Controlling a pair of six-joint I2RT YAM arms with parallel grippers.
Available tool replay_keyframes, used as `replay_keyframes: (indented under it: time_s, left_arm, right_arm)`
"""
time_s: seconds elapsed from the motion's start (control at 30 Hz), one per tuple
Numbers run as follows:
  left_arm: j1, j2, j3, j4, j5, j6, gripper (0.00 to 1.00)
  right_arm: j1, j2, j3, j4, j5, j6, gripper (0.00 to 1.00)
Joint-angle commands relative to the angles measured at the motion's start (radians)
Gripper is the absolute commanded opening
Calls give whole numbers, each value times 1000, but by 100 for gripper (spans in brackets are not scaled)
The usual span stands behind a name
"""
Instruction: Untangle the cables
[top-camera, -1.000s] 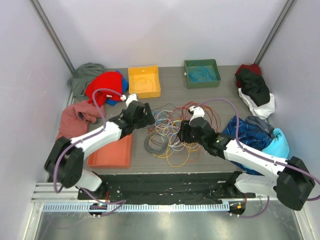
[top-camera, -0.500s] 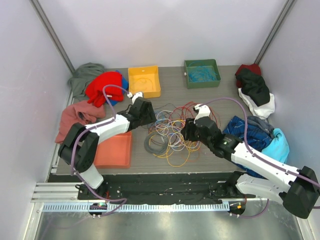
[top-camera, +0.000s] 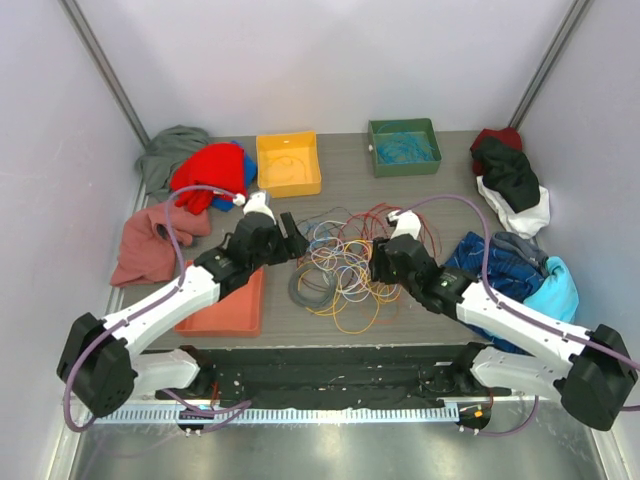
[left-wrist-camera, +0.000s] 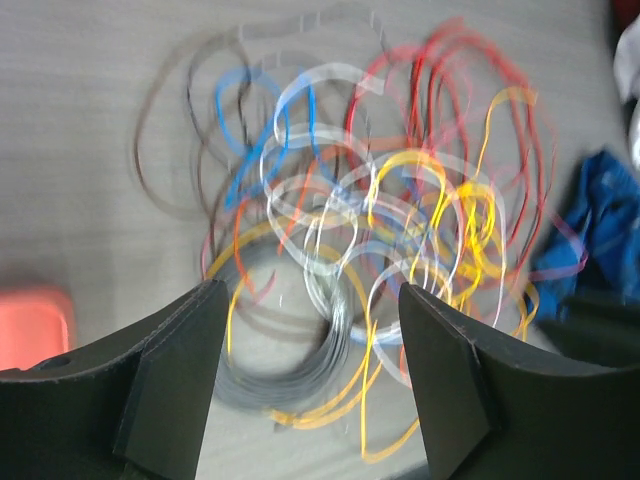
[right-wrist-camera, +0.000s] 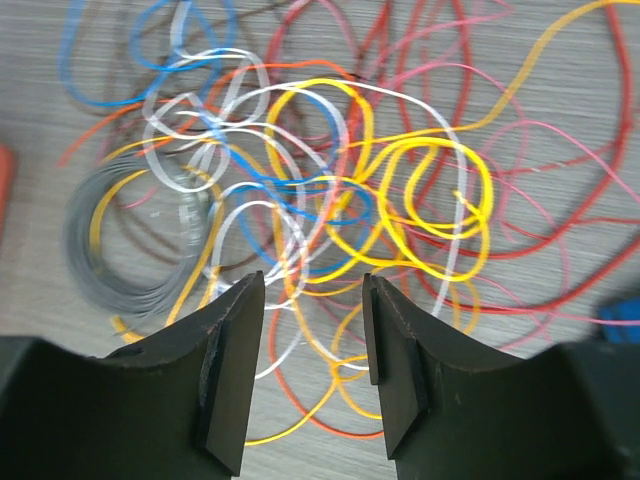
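The cables (top-camera: 340, 262) lie as one tangled heap of red, orange, yellow, blue, white and grey loops in the middle of the table. They also show in the left wrist view (left-wrist-camera: 400, 220), blurred, and in the right wrist view (right-wrist-camera: 340, 190). A grey coil (right-wrist-camera: 110, 250) sits at the heap's left side. My left gripper (top-camera: 292, 232) is open and empty at the heap's left edge. My right gripper (top-camera: 378, 262) is open and empty above the heap's right side, with orange and yellow strands below its jaws.
An orange-red tray (top-camera: 225, 305) lies front left under the left arm. A yellow bin (top-camera: 288, 163) and a green bin (top-camera: 404, 147) with blue wire stand at the back. Cloth garments lie along the left (top-camera: 150, 240) and right (top-camera: 510, 265) sides.
The left arm has drawn back toward the near left and its gripper now points at the heap's left edge. The right gripper has barely shifted. The cables have not visibly moved.
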Motion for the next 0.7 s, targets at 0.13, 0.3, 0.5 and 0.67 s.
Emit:
replay_keyframes:
  time_s: [0.13,0.3,0.5,0.67]
  left_arm:
    - [-45,-99,-142,-6,57,-65,73]
    - [-45,-127,-159,-6,72,-62,72]
    - [-45,-121,-162,-3,106,-47,72]
    - [-45,-119,-180,5,120,-45,72]
  right_arm:
    - [-157,100,-2,-24,59,104,53]
    - [-279,133,8,52,13,114,53]
    - [-316,310,104,83,-16,97,52]
    - [-317,378,106,132,-62,118,50]
